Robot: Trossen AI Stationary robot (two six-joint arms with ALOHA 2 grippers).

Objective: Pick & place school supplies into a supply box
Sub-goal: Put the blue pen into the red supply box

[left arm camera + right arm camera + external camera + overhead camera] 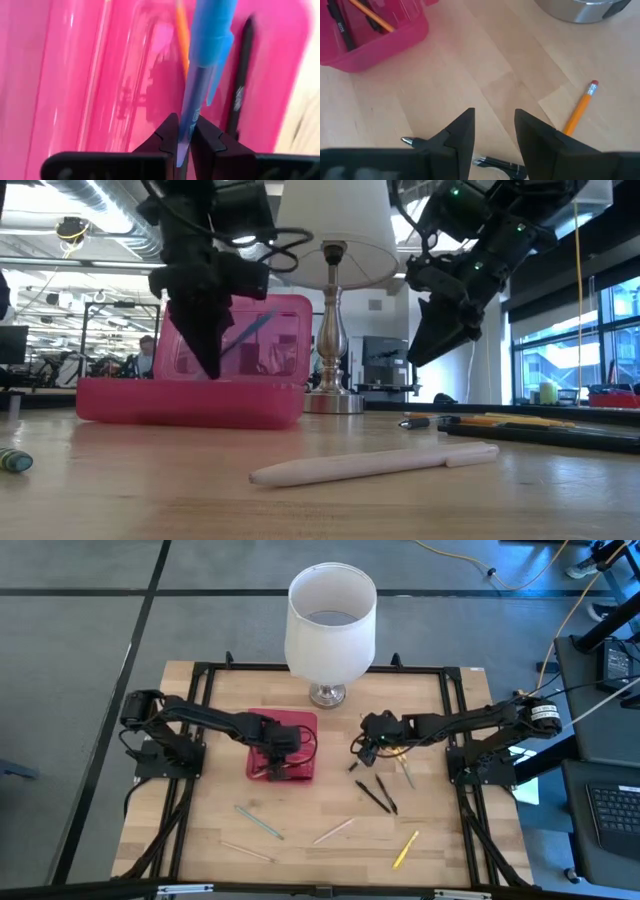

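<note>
My left gripper (pixel 184 145) hangs over the open pink box (pixel 300 725), its jaws pinched tight on a blue pen (pixel 207 55) that points down into the tray. Inside the box I see an orange pencil (pixel 182 35) and a black pen (pixel 240 95) lying along the bottom; the black pen carries pale lettering, too blurred for me to read. My right gripper (pixel 494 131) hovers above the bare wood near the lamp (pixel 330 625), jaws parted and holding nothing. Just under it lie a black pen (pixel 500 165) and, off to one side, an orange pencil (pixel 580 110) with a red eraser. More supplies are scattered over the front of the table (pixel 200 840): two black pens (pixel 378 795), a yellow one (pixel 405 850), a pale one (pixel 333 831) and a greenish one (pixel 260 822).
</note>
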